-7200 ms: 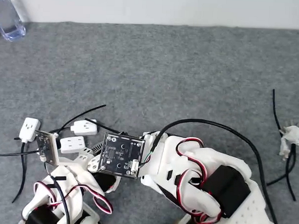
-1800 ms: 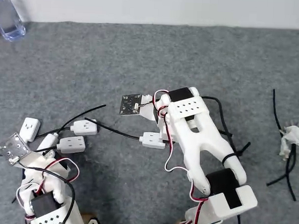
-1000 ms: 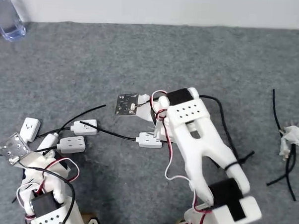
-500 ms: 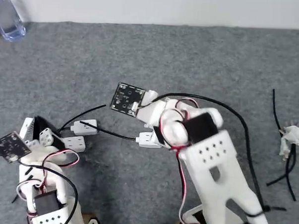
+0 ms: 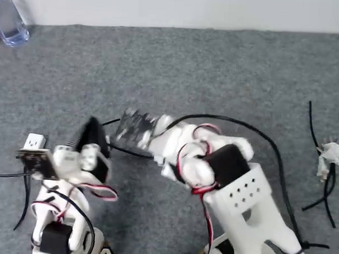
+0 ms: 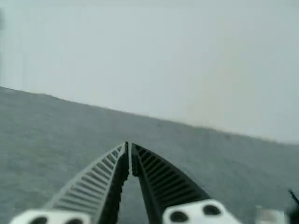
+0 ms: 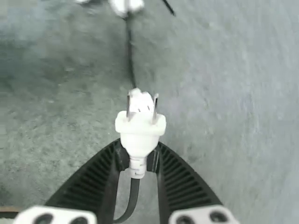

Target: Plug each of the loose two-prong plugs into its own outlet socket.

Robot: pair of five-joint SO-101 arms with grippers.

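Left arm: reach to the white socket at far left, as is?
Probably yes: the socket lies in the open beside that arm. But the left gripper is shut and points out over the mat, so it must tilt down and open.

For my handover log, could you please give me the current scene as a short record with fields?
table: grey carpet
left gripper: shut, holding nothing
right gripper: shut on white two-prong plug, prongs pointing away from the gripper
outlet socket: white, near the left arm
loose plug: white, far right, among black cables
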